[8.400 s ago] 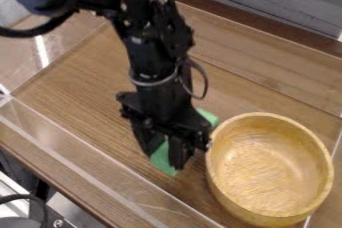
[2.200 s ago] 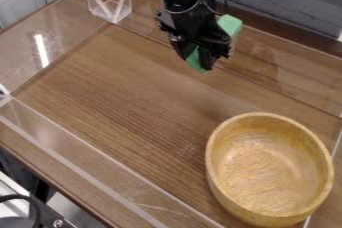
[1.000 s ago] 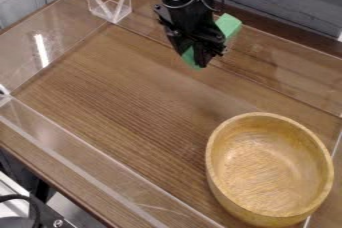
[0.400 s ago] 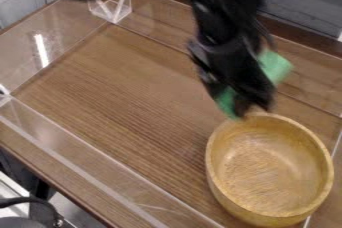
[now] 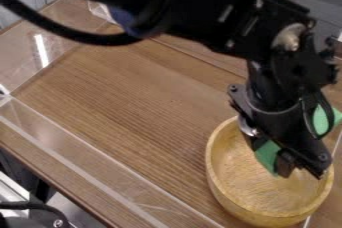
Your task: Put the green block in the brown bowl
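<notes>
The green block (image 5: 283,158) hangs tilted between the black fingers of my gripper (image 5: 286,154), which is shut on it; a second patch of its green shows at the right behind the fingers. It is held over the inside of the brown bowl (image 5: 238,194), a round, light wooden bowl at the lower right of the table. The block is above the bowl's floor, not resting on it. My black arm covers much of the bowl's far rim.
A wooden tabletop (image 5: 120,102) lies inside low clear plastic walls (image 5: 54,137). A small clear plastic stand (image 5: 96,10) sits at the back left, partly behind the arm. The table's front edge runs along the lower left.
The gripper has carried the green block from the back of the table down toward the front right, and it now hangs over the bowl. The grip has stayed the same.
</notes>
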Action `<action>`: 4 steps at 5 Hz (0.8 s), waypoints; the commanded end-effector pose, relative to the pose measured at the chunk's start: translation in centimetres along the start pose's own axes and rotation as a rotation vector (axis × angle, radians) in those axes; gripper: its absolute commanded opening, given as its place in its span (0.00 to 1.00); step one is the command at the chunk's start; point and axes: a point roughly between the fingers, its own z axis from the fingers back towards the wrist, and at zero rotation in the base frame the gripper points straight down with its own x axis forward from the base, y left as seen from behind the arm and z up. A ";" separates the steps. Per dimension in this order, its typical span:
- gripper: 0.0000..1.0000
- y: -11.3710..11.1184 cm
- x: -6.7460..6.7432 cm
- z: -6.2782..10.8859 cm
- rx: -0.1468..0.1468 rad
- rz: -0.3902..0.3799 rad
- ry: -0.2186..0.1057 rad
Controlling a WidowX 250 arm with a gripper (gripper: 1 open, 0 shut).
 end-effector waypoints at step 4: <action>0.00 0.9 -0.6 -0.6 -0.009 0.215 0.003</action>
